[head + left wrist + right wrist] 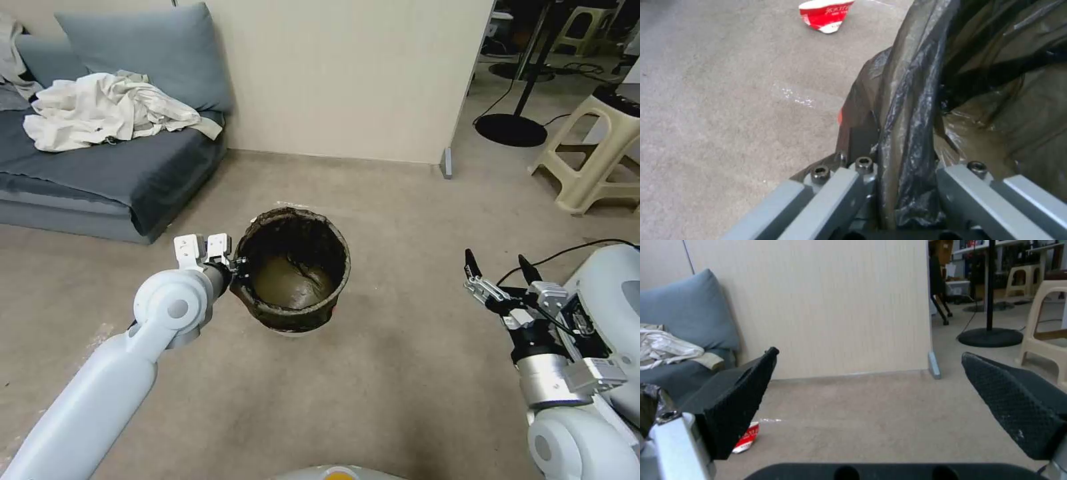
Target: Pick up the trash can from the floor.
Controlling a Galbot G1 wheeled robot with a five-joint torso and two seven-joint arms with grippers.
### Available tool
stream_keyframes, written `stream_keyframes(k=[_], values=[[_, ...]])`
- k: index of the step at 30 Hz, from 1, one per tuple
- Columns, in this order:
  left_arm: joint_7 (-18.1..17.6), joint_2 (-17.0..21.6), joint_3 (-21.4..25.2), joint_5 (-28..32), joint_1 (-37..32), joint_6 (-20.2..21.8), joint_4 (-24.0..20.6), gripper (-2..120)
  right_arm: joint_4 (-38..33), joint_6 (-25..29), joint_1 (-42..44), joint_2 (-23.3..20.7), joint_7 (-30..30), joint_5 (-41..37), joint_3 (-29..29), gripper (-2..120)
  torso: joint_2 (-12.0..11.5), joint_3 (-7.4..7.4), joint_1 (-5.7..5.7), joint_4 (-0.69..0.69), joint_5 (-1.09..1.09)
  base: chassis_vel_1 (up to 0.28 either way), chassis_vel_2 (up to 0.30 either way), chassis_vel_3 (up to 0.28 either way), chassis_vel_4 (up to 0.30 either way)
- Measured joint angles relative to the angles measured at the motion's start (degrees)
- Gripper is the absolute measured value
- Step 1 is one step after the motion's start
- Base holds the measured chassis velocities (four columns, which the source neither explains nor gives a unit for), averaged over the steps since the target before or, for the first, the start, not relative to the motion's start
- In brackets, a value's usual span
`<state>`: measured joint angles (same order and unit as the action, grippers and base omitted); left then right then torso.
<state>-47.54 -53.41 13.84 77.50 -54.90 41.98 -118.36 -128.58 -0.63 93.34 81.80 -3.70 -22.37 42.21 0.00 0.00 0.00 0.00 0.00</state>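
Left wrist view, nearest first: the left gripper (902, 200) has its grey fingers (835, 196) clamped on the bag-covered rim of the trash can (916, 100), one finger outside the wall and the other inside, with the dark crinkled liner pinched between them. Beyond the rim lies the floor (729, 100), and farther off on it a small red-and-white paper cup (826, 15) lies on its side.

From the head camera, the left gripper (235, 267) meets the trash can (293, 273) at the rim on the robot's left side. Whether the bin is off the floor (400, 373) or resting on it I cannot tell. The right gripper (497, 270) hangs well apart to the robot's right, its black-tipped fingers spread wide and holding nothing.

In the right wrist view those two dark textured fingers (1009, 403) stand far apart over bare carpet, the cup (746, 438) showing beside one of them.

Farther back stand a grey sofa (100, 167) with a crumpled pale cloth (107, 110) on it, a cream partition wall (347, 73), and a beige plastic stool (593, 153).
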Motion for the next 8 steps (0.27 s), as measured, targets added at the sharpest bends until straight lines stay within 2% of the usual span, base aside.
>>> stream_keyframes(k=[8], values=[[0.07, -0.32, -0.19, -0.05, 0.28, 0.00, 0.09, 1, -0.40, -0.89, 0.00, -0.12, 0.04, 0.01, 0.05, 100, 0.00, 0.00, 0.00, 0.00, 0.00, 0.000, 0.000, 0.000, 0.000]])
